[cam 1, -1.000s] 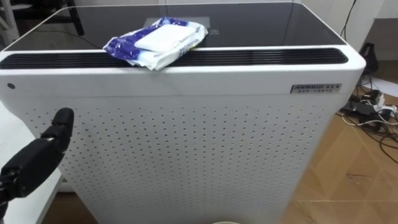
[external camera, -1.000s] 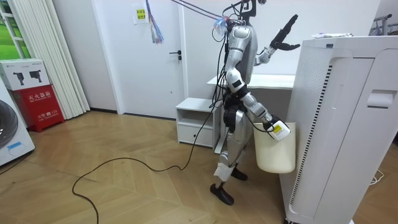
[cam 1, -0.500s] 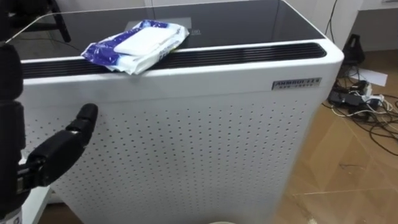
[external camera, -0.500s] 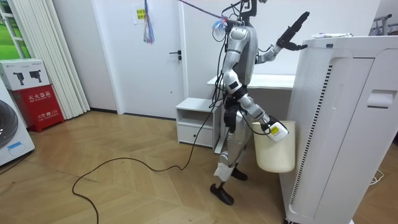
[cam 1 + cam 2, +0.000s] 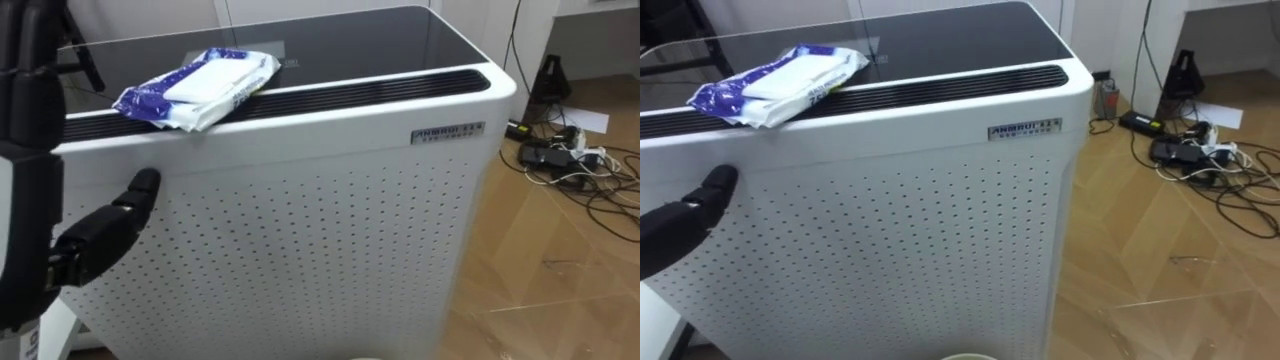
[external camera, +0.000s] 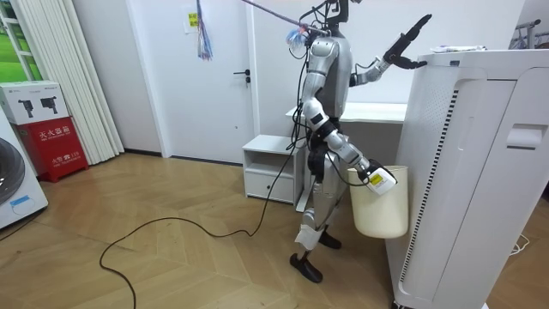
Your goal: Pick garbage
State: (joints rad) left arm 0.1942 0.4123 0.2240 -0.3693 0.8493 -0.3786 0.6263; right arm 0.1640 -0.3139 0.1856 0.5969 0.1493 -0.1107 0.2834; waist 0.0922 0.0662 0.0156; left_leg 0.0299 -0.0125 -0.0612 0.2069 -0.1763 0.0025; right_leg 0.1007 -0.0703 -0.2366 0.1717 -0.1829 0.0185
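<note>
- Wipes packet (image 5: 195, 88), blue and white, lies flat on top of the white air purifier (image 5: 300, 230). It sits toward the robot's left end, across the black vent slot (image 5: 380, 90), and one side reaches the rounded front edge.
- The eye views give the packet's lie up close. They also show cables and a power strip (image 5: 555, 160) on the wooden floor past the purifier's right side.
- The room view shows the robot standing close against the purifier's front, with a white desk (image 6: 369, 112) behind it and a low white cabinet (image 6: 270, 167) beside it.
- The left hand (image 5: 100, 235) is raised in front of the perforated face, to the left of the packet, clear of it. The room view shows its fingers straight and released, pointing up past the top edge. Whether it touches the face cannot be told.
- The right hand (image 6: 377, 178) hangs low at the rim of a white bin (image 6: 377, 210), which is off the floor beside the purifier. It is holding the bin.
- The glossy black top behind and to the right of the packet is bare. The packet's near edge is at the purifier's front rim.
</note>
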